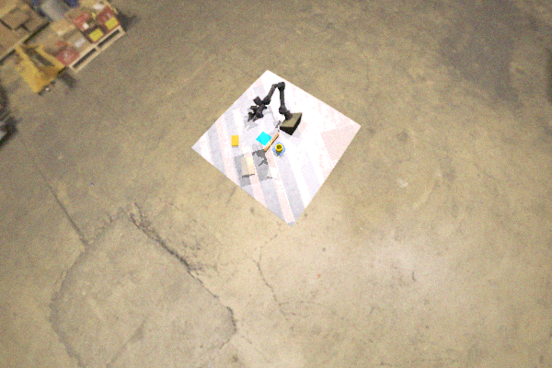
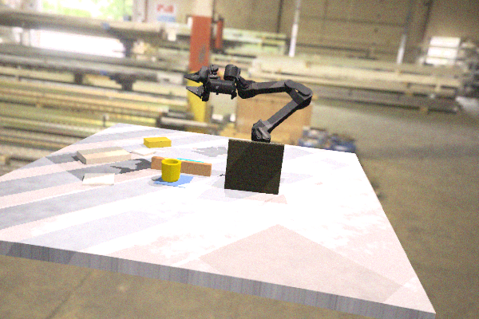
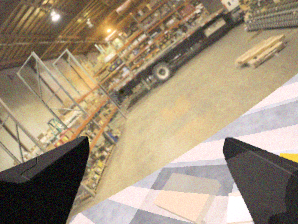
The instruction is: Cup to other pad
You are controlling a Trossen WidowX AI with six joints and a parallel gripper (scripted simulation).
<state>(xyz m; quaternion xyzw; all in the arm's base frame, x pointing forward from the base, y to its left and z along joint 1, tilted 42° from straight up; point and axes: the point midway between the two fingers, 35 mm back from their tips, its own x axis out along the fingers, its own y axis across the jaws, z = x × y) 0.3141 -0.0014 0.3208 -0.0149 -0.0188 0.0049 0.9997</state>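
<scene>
From the exterior view I see the yellow cup (image 2: pixel 171 169) standing upright on a blue pad (image 2: pixel 174 180) on the counter (image 2: pixel 255 235), just in front of an orange-brown block (image 2: pixel 188 167). A sliver of cyan shows behind that block there; only the top view tells me it is a second pad (image 1: pixel 263 138), a cyan square lying just beside the block (image 1: pixel 271 142) on its far side from the cup (image 1: pixel 279 148). The top view is so distant that I cannot see inside the cup, so I cannot tell about the marbles; the exterior view shows only the cup's outer wall and rim.

My arm (image 2: pixel 275 100) rises from behind a dark box and reaches out level, well above the counter. The gripper (image 2: pixel 195 84) hangs in the air, well apart from the cup, its fingers spread wide with nothing between them. The wrist view confirms it: two dark fingers at the frame's lower corners, with open floor and a patterned corner of the counter (image 3: pixel 200 189) between them. The cup does not appear in that view; a small yellow patch at the right edge is cut off and I cannot say what it is.

Further left in the exterior view lie a flat yellow block (image 2: pixel 157 142), a pale long block (image 2: pixel 104 155) and a white slab (image 2: pixel 98 179)
</scene>
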